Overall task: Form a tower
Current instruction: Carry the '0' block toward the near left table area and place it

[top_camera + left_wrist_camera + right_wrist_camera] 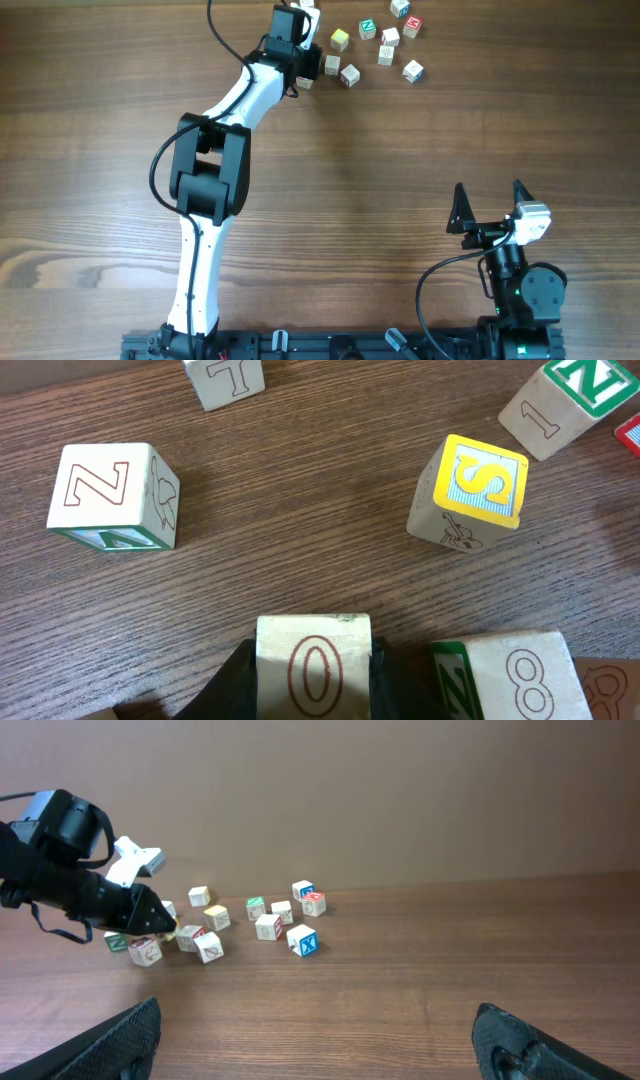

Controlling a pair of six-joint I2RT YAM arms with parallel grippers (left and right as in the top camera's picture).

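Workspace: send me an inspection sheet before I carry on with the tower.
Surface: wooden table, brown grain.
Job's things: no stack seen yet; O cube sits between the left end effector's fingers, 8 cube close beside it.
Clutter: loose letter cubes lie singly at the far edge, among them the S cube and Z cube.
End effectors: left end effector closed on the O cube; right end effector open, empty, near its base.
Cables: black cable loops beside the left arm; another by the right base.
Surroundings: plain wall behind the table.
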